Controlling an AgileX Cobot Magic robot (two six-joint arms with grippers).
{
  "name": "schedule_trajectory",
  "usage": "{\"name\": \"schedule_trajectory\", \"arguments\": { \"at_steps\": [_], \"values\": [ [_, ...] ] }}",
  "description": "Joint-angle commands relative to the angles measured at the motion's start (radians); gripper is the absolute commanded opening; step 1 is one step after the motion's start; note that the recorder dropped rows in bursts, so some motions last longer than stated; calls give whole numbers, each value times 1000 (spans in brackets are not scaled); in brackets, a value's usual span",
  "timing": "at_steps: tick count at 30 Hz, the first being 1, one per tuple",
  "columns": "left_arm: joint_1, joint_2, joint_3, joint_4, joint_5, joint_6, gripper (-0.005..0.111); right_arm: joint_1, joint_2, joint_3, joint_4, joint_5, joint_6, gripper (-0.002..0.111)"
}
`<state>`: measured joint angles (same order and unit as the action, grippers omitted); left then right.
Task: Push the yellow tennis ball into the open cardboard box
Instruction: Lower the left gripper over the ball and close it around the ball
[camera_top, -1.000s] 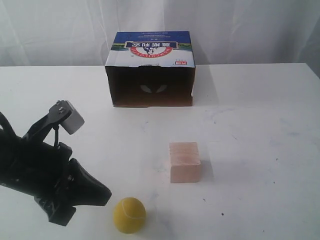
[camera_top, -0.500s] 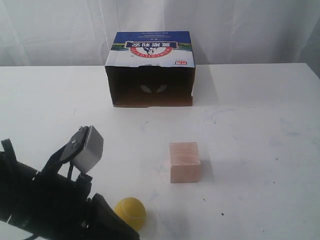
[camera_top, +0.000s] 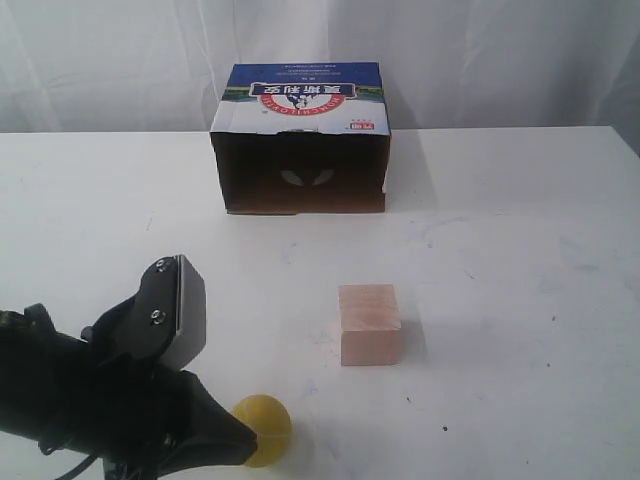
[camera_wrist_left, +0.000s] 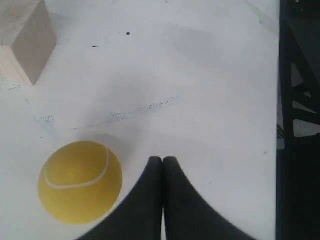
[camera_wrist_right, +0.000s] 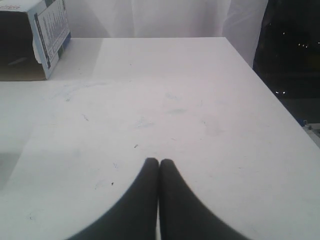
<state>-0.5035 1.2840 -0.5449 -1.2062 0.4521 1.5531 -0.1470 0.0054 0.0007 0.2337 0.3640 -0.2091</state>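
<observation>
Jaws are pressed together, nothing held, on the left gripper (camera_wrist_left: 162, 160), its arm laid low at the near left; the yellow tennis ball (camera_top: 268, 425) is seen just beside the tip, the open cardboard box (camera_top: 300, 140) well behind, the right gripper (camera_wrist_right: 159, 161) likewise closed, empty.

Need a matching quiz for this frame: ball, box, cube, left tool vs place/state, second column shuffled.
Column 1
1. yellow tennis ball
2. open cardboard box
3. wooden cube
4. left tool

Column 2
A. shut, tips right beside the ball
B. farthest back, dark opening facing the exterior camera
C. at the front of the exterior view, partly hidden
D. pale pinkish, standing alone mid-scene

Pairs: 1-C, 2-B, 3-D, 4-A
</observation>
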Motion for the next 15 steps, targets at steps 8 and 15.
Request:
{"name": "schedule_trajectory", "arguments": {
  "at_steps": [8, 15],
  "values": [
    [-7, 10, 7, 24, 17, 44, 0, 4, -5, -1, 1, -6, 4, 0],
    [-7, 72, 7, 24, 30, 78, 0, 4, -5, -1, 1, -6, 4, 0]
  ]
}}
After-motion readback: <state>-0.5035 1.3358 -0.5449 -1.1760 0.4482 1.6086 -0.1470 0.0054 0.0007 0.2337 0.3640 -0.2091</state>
